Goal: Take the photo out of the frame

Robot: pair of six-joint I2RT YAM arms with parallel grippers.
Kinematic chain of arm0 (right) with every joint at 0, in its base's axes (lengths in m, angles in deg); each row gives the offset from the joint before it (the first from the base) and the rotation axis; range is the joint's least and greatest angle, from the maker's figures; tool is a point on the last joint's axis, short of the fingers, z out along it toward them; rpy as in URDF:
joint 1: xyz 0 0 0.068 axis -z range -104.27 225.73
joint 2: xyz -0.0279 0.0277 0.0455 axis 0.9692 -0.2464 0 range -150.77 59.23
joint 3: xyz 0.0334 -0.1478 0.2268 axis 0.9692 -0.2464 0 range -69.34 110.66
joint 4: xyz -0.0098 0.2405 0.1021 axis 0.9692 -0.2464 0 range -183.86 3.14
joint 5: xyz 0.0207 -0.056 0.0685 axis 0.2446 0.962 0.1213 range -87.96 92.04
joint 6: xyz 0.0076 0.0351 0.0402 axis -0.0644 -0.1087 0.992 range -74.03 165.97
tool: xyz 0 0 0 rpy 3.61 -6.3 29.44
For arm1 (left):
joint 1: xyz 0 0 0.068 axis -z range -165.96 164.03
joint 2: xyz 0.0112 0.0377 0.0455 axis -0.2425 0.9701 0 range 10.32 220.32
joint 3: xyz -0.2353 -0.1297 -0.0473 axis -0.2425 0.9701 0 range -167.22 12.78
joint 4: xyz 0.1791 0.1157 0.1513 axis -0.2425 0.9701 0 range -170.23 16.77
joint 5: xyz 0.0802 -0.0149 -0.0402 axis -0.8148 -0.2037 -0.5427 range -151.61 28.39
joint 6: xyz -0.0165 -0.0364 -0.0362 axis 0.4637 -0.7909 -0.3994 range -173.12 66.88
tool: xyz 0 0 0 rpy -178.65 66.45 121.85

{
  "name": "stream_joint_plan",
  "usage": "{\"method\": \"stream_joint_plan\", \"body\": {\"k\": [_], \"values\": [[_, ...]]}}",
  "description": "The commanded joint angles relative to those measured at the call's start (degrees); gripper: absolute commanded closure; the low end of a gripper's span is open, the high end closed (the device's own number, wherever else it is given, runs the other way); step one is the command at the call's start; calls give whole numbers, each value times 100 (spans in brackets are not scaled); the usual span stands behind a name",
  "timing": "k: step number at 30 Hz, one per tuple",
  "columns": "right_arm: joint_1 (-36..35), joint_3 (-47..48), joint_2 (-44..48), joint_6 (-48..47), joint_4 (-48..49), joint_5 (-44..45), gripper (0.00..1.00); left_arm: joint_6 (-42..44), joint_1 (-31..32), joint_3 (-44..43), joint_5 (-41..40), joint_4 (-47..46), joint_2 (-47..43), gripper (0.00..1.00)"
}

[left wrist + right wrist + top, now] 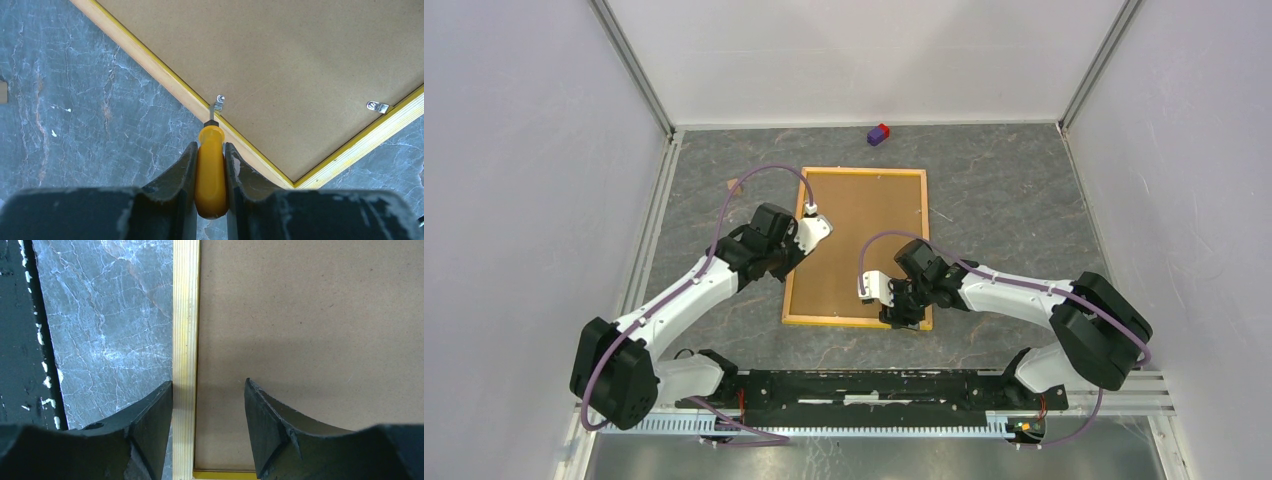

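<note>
The frame (864, 172) lies face down in the middle of the table, its brown backing board (859, 240) facing up. The photo is hidden beneath the board. My left gripper (816, 228) is at the frame's left edge, shut on a yellow-handled screwdriver (211, 170). The tool's tip touches a small metal clip (218, 103) on the yellow border (165, 80). My left gripper (210, 147) clamps the handle on both sides. My right gripper (902, 315) is open at the frame's near right corner. Its jaws (208, 385) straddle the wooden border (186, 315) and the board's edge (310, 315).
A second metal clip (377, 106) sits on the adjoining frame edge. A small purple and red block (879, 134) lies by the back wall. A tiny brown scrap (735, 184) lies left of the frame. The black base rail (874, 385) runs along the near edge.
</note>
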Motion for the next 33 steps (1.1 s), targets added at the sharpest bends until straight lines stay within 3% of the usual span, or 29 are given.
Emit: {"method": "stream_joint_plan", "body": {"k": [1,12,27,33], "values": [[-37,-61,-120,-27,-48,-37,41,260,52,16,-5,-181,39,98],[-37,-61,-139,-23,-58,-37,41,485,243,62,-103,-28,171,98],[-37,-35,-179,6,-52,-37,42,352,303,-362,974,635,167,98],[-37,-26,-174,18,-58,-36,41,144,290,-393,772,455,217,98]]}}
